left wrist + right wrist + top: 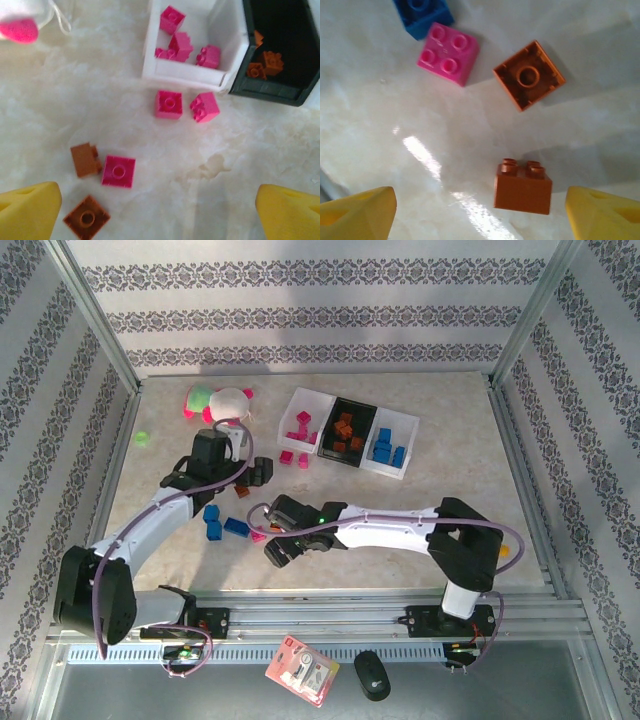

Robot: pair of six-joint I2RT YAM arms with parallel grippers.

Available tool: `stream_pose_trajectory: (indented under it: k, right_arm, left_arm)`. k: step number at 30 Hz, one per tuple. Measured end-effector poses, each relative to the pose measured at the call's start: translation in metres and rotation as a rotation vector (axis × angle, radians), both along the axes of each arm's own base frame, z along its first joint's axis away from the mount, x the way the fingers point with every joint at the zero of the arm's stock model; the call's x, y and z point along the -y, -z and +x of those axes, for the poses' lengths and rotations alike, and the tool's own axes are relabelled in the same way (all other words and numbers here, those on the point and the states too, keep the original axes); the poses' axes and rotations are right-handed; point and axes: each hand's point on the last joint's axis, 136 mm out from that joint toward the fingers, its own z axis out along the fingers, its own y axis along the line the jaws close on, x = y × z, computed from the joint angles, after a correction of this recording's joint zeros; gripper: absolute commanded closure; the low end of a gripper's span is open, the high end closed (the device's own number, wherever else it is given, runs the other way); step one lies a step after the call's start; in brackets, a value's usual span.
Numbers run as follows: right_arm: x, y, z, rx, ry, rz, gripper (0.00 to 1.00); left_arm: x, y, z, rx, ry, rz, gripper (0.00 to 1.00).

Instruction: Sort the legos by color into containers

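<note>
While the black tray (348, 430) holds orange bricks and the white trays (305, 412) flanking it hold pink and blue, plenty of loose legos (236, 527) wait nearer the arms. The plush toy (225, 402) sits clear, far left of it.

Left wrist: left pincer (160, 210) gapes empty, pink bricks (168, 104) near the black tray's corner.

Right wrist: right pincer (480, 212) spread, empty, astride an orange brick (522, 187).

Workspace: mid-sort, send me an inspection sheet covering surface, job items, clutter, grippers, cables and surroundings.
Surface: pale marbled table.
Job's things: left tray holds pink, black tray orange, right tray blue; pink bricks, blue bricks, orange bricks loose.
Clutter: plush, green piece.
Grippers: left gripper open, empty; right gripper open, orange brick between its fingers.
Cables: purple cable along each arm.
Surroundings: patterned walls, metal frame; packet, black device beyond rail.
</note>
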Motion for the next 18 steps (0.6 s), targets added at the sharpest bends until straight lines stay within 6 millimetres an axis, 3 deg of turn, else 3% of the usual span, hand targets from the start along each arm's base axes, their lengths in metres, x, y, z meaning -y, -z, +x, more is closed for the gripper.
stream_pose_trajectory:
  k: [10, 18]
  right_arm:
    - [0.008, 0.030, 0.001, -0.042, 0.050, -0.098, 0.43]
    - [0.010, 0.032, 0.000, -0.051, 0.058, -0.114, 0.67]
  left_arm:
    - [-0.007, 0.003, -0.007, -0.010, -0.028, 0.001, 0.01]
    - [-0.007, 0.001, -0.008, -0.007, -0.027, 0.000, 0.01]
